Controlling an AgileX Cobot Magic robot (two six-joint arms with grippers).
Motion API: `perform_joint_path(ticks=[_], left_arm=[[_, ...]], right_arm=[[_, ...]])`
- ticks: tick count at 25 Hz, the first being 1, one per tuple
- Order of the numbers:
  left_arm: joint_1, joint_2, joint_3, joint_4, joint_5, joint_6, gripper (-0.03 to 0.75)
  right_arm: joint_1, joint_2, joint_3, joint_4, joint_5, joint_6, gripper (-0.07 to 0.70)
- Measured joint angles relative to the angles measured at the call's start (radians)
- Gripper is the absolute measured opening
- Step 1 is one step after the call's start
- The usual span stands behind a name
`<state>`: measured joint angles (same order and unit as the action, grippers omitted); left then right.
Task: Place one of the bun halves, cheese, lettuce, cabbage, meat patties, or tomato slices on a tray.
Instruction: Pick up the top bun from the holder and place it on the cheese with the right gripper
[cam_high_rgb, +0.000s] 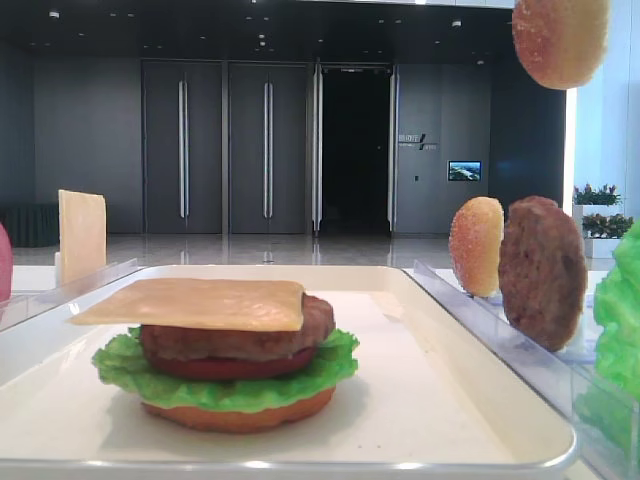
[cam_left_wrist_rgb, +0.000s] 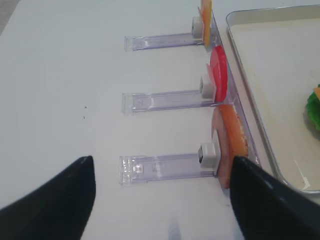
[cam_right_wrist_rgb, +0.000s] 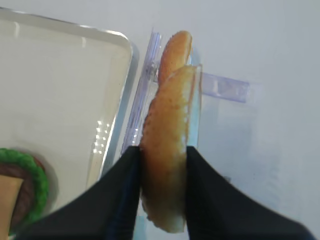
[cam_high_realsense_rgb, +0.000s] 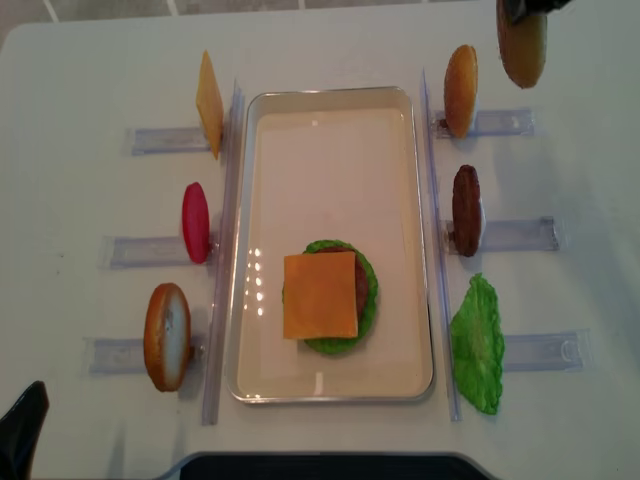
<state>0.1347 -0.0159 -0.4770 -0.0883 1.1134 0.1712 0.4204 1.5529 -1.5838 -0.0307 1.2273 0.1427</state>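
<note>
My right gripper (cam_right_wrist_rgb: 162, 155) is shut on a sesame bun half (cam_right_wrist_rgb: 167, 125), held on edge in the air above the far right rack (cam_right_wrist_rgb: 220, 87). From overhead, this bun half (cam_high_realsense_rgb: 522, 45) hangs right of the white tray (cam_high_realsense_rgb: 335, 110). A second bun half (cam_high_realsense_rgb: 460, 90), a meat patty (cam_high_realsense_rgb: 466, 210) and lettuce (cam_high_realsense_rgb: 478, 345) stand along the tray's right side. Cheese (cam_high_realsense_rgb: 209, 104) and a tomato slice (cam_high_realsense_rgb: 195, 222) stand on the left. On the tray sits a stack topped with cheese (cam_high_realsense_rgb: 320, 295). My left gripper (cam_left_wrist_rgb: 161, 162) is open and empty over the near left rack (cam_left_wrist_rgb: 165, 167).
Clear plastic racks (cam_high_realsense_rgb: 505, 235) flank both long sides of the tray. An orange-brown bun piece (cam_high_realsense_rgb: 166, 336) stands in the near left rack, just beside my left gripper's right finger (cam_left_wrist_rgb: 265, 200). Bare tray floor (cam_high_realsense_rgb: 330, 170) lies beyond the stack.
</note>
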Motion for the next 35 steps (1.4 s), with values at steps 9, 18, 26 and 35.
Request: perform_joint_path(ticks=[9, 18, 26, 35], left_arm=[[0.000, 0.000, 0.000, 0.000, 0.000, 0.000, 0.641], [0.000, 0.000, 0.000, 0.000, 0.000, 0.000, 0.641], [0.000, 0.000, 0.000, 0.000, 0.000, 0.000, 0.641], [0.000, 0.000, 0.000, 0.000, 0.000, 0.000, 0.641]], right_arm=[[0.000, -0.180, 0.211, 0.000, 0.000, 0.000, 0.211], [0.000, -0.363, 0.352, 0.031, 0.000, 0.004, 0.211], [0.000, -0.429, 0.434, 0.072, 0.000, 0.007, 0.210], [0.001, -0.470, 0.502, 0.131, 0.001, -0.005, 0.209]])
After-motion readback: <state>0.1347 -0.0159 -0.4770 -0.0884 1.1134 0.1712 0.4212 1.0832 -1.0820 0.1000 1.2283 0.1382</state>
